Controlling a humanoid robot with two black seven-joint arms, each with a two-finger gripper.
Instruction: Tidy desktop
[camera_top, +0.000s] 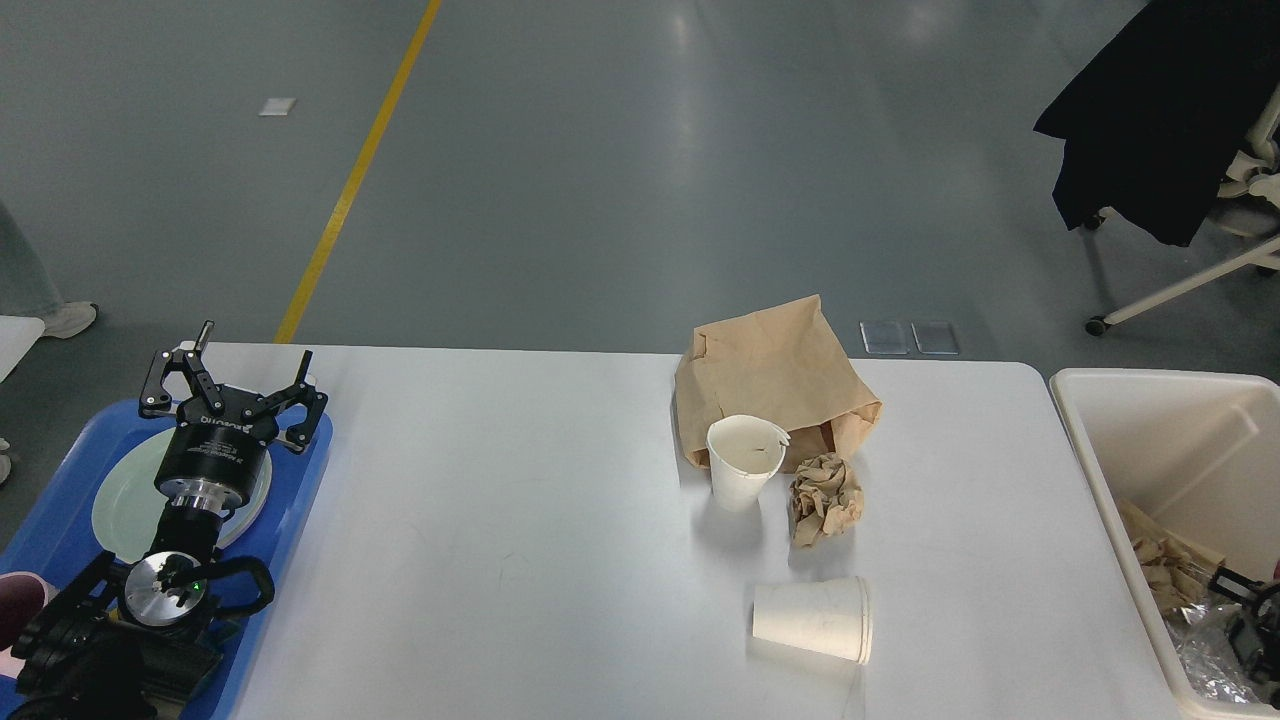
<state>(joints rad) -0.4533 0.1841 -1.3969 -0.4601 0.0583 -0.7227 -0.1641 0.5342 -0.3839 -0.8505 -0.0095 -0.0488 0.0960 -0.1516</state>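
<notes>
The white desktop (500, 520) carries a brown paper bag (775, 375) at the back right. In front of it an upright white paper cup (742, 462) stands beside a crumpled brown paper ball (825, 498). A second white paper cup (812, 620) lies on its side nearer me. My left gripper (248, 356) is open and empty above the blue tray (300, 480) at the left edge. Only a small dark part of my right gripper (1245, 605) shows, low over the cream bin (1160, 440) at the far right, so its fingers cannot be told apart.
A pale green plate (120, 500) lies on the blue tray, with a pink cup (15, 610) at the bottom left. The bin holds crumpled brown paper (1160, 565) and foil (1200, 660). A chair draped in black cloth (1160, 110) stands on the floor behind.
</notes>
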